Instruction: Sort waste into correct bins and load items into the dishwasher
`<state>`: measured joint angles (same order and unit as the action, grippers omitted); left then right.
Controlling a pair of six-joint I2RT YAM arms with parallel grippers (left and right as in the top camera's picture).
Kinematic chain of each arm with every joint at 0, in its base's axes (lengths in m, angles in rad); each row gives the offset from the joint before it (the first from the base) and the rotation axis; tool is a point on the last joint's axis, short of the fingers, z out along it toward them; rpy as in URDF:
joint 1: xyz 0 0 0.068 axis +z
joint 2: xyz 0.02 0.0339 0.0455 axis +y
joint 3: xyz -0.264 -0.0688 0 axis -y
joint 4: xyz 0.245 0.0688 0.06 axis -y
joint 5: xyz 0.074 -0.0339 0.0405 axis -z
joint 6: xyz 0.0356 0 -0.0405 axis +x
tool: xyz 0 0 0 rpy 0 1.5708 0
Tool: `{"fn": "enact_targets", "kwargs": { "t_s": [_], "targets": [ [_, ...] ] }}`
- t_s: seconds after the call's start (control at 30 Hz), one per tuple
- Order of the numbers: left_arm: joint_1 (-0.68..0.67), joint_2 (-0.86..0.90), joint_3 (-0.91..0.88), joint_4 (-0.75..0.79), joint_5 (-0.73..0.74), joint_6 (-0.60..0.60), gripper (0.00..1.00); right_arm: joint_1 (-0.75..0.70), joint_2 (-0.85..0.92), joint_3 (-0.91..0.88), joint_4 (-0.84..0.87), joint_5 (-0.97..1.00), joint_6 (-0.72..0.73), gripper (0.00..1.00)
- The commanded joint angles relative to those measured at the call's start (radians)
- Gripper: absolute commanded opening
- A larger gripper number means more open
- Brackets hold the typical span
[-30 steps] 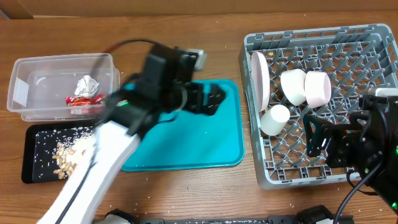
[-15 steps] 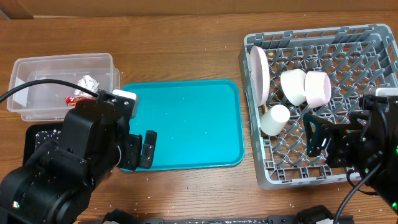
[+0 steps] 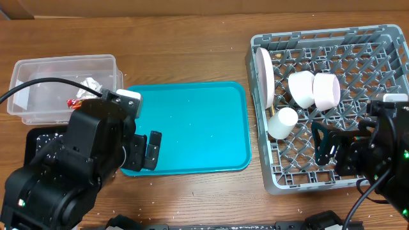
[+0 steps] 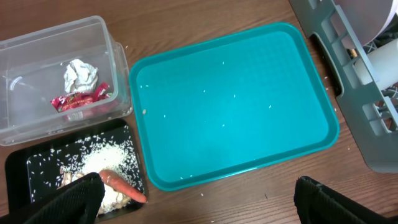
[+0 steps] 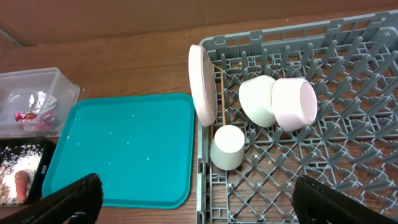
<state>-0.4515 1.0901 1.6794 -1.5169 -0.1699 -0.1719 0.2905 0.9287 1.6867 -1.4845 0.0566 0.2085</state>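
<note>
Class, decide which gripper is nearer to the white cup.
Right. The right gripper hangs beside the cup over the rack; the left gripper is across the teal tray.

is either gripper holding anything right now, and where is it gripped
Nothing is held. The left gripper and the right gripper are both open, with nothing between their fingers.

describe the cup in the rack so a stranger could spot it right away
Find the big grey dish rack on the right of the table. A white plate stands on edge by its left wall, and the cup lies just nearer the robot than that. It is narrow and straight-sided, unlike the two wider bowls further in.
</note>
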Motion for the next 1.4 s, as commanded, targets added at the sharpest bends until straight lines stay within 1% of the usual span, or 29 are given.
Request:
{"fn": "enact_targets", "kwargs": {
  "t_s": [0.0,0.1,0.17,0.23,0.33,0.4,0.5,0.57,0.8,1.07,1.23,1.37],
  "targets": [
    [0.001,0.007,0.007,0.003,-0.021,0.023,1.00,0.003,-0.002,0.003,-0.034,-0.003,0.001,1.00],
    [0.001,0.012,0.006,0.003,-0.021,0.023,1.00,0.003,-0.002,-0.005,-0.064,0.012,-0.011,1.00],
    [0.001,0.015,0.006,0.003,-0.021,0.023,1.00,0.003,-0.020,-0.037,-0.006,0.012,-0.023,1.00],
    [0.001,0.021,0.006,0.003,-0.021,0.023,1.00,0.003,-0.051,-0.094,0.114,0.007,-0.026,1.00],
    [0.001,0.027,0.006,0.003,-0.021,0.023,1.00,0.003,-0.122,-0.233,0.340,-0.044,-0.026,1.00],
    [0.001,0.032,0.006,0.003,-0.021,0.023,1.00,0.003,-0.182,-0.372,0.511,-0.079,-0.026,1.00],
    [0.001,0.040,0.006,0.003,-0.021,0.023,1.00,0.003,-0.283,-0.596,0.700,-0.092,-0.025,1.00],
    [0.001,0.046,0.006,0.003,-0.021,0.023,1.00,0.003,-0.343,-0.701,0.743,-0.106,-0.024,1.00],
    [0.001,0.064,0.006,0.003,-0.021,0.023,1.00,0.003,-0.588,-1.003,0.782,-0.086,-0.026,1.00],
    [0.001,0.090,0.006,0.003,-0.021,0.023,1.00,0.003,-0.828,-1.339,0.965,-0.074,-0.025,1.00],
    [0.001,0.108,0.006,0.003,-0.021,0.023,1.00,0.003,-0.928,-1.494,1.095,-0.078,-0.025,1.00],
    [0.001,0.126,0.006,0.003,-0.021,0.023,1.00,0.004,-0.926,-1.583,1.215,-0.077,-0.025,1.00]
  ]
}}
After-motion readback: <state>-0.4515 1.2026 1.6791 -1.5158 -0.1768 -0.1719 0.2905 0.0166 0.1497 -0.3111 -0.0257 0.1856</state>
